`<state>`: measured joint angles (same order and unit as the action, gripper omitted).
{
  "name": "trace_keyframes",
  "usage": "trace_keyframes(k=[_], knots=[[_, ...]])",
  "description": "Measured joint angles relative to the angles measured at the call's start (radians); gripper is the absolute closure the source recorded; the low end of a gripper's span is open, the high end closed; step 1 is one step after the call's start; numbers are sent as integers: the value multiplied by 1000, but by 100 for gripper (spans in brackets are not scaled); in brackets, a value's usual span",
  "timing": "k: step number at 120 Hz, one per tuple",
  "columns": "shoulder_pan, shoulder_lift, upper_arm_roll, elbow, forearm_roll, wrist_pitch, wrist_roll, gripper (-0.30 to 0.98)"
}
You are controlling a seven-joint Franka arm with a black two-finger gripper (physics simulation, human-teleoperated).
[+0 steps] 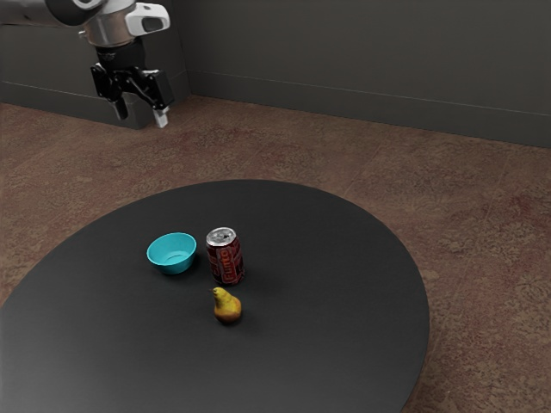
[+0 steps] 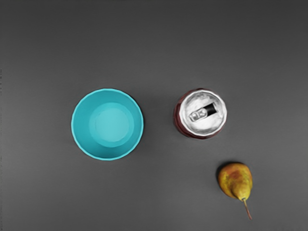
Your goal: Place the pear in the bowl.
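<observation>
A: Item one, the pear (image 1: pixel 227 307). Location?

B: On the tabletop (image 1: pixel 334 335), outside the bowl (image 1: pixel 173 257), on the near side of the can (image 1: pixel 225 258). Yellow-gold, rounded base, narrow neck raised, thin stem.

A: Item two, said bowl?

B: Turquoise, round, open at the top. Set toward the exterior view's left, beyond the pear, with the can just beside it, not touching.

A: Item three, the claw (image 1: pixel 141 114)?

B: Released, standing wide, nothing gripped. Raised at the exterior view's far left, well apart from the pear.

A: Handling notes for item one?

B: By judgement: light, fairly firm, skin smooth and apt to slip, flesh liable to bruise under a hard squeeze. The round base may roll if nudged off-centre.

A: Recommended hold?

B: Across the full body, from two opposite sides, at or slightly below the widest part. Not the stem: too thin. Not the neck: it tapers, and the fruit could swing or slide out.

A: Cautions?

B: Next step, the approach from above. Keep wide of the can, then carry high enough to pass it and the bowl's rim.
</observation>
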<state>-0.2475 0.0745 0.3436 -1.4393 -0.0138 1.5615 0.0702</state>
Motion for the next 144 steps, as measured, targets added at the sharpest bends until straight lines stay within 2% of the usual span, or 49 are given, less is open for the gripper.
trace_keyframes(k=[44, 52, 66, 95, 113, 144], knots=[[4, -7, 14, -2, -14, -15, 6, 0], [5, -20, 12, -45, -3, -30, -5, 0], [6, -94, -15, -304, 7, 70, -28, 0], [19, -106, -64, -593, 10, 315, -100, 0], [71, -99, -187, -651, 7, 412, -164, 0], [-33, 16, -244, -658, -6, 527, -256, 0]])
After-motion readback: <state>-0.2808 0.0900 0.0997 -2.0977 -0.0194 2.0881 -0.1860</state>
